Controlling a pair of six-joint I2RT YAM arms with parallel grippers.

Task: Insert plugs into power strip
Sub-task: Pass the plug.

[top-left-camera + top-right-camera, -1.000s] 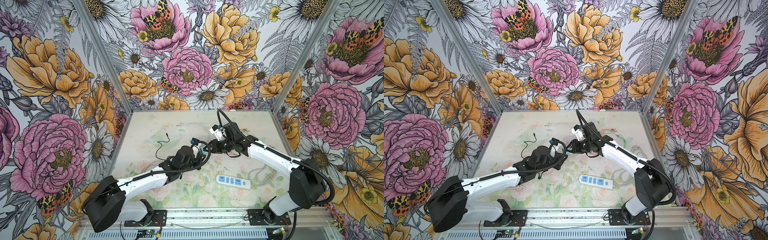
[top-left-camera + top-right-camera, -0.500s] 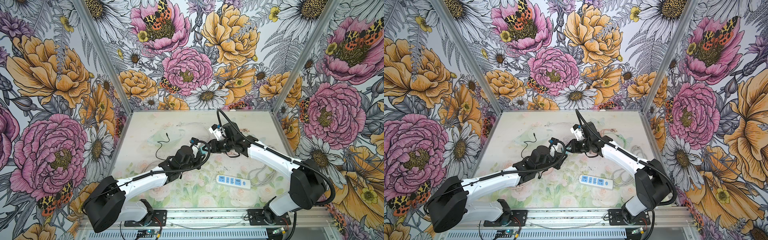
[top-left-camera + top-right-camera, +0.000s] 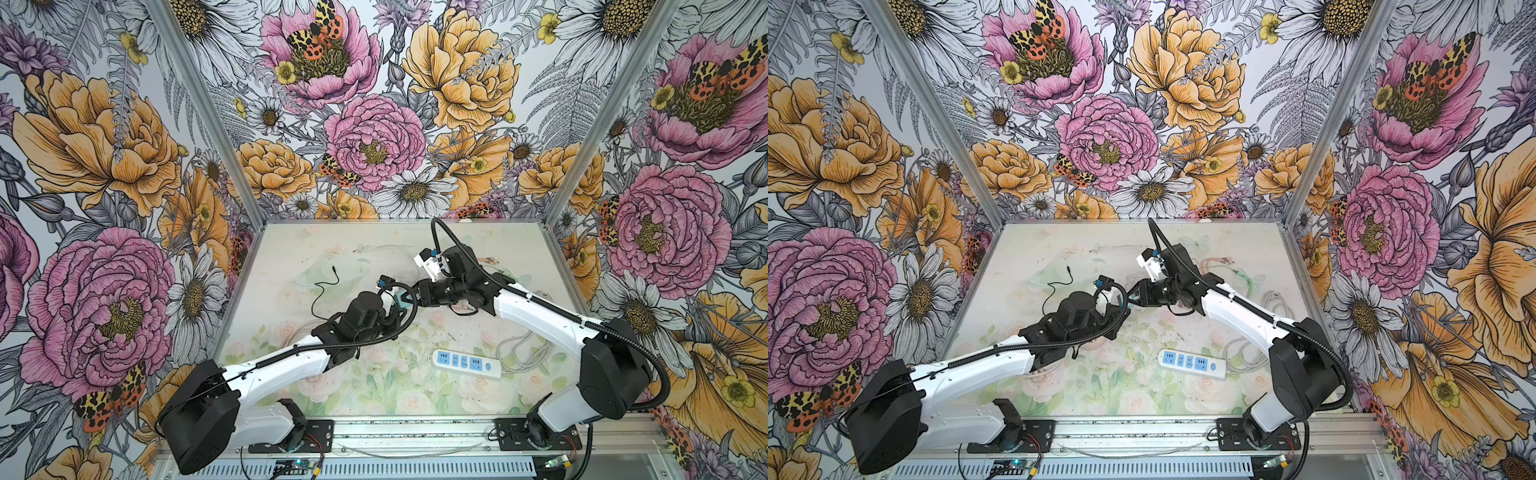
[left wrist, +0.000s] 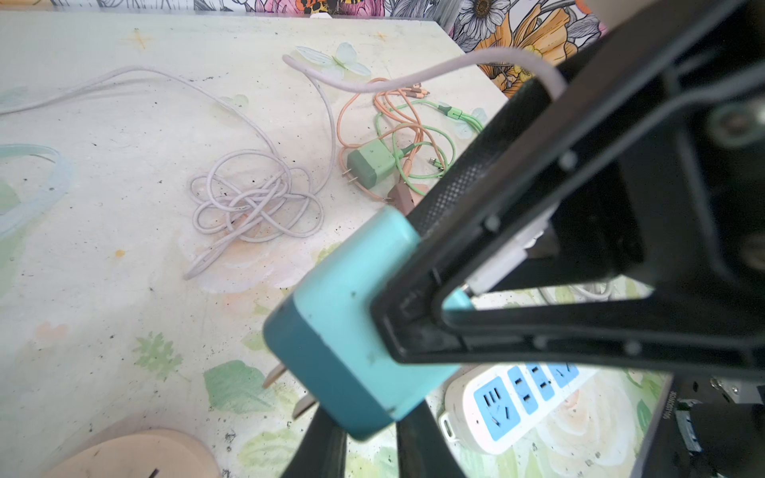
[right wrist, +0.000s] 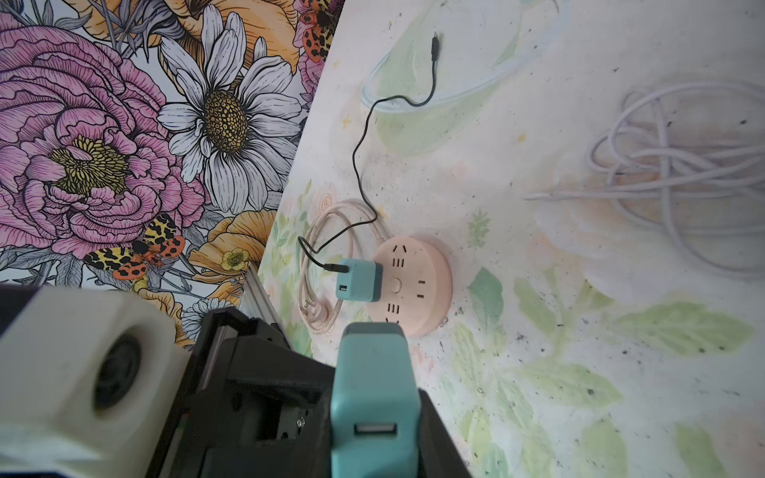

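Both grippers meet above the middle of the table on one teal plug (image 3: pixel 401 298). In the left wrist view this teal plug (image 4: pixel 347 323) has its prongs pointing away from the right arm. My left gripper (image 4: pixel 372 432) is shut on its lower end. The right arm's black fingers (image 4: pixel 476 231) clamp its back. In the right wrist view my right gripper (image 5: pixel 374 438) is shut on the teal plug (image 5: pixel 372 372), USB port facing the camera. The white power strip (image 3: pixel 465 365) with blue sockets lies near the front right. A second teal plug (image 5: pixel 358 281) sits in a round pink power strip (image 5: pixel 414 285).
A green plug (image 4: pixel 370 165) and a pink-brown plug (image 4: pixel 403 194) lie among orange and green cables at the back right. A tangle of white cable (image 4: pixel 252 202) lies mid-table. A thin black cable (image 3: pixel 322 286) runs back left. Floral walls enclose three sides.
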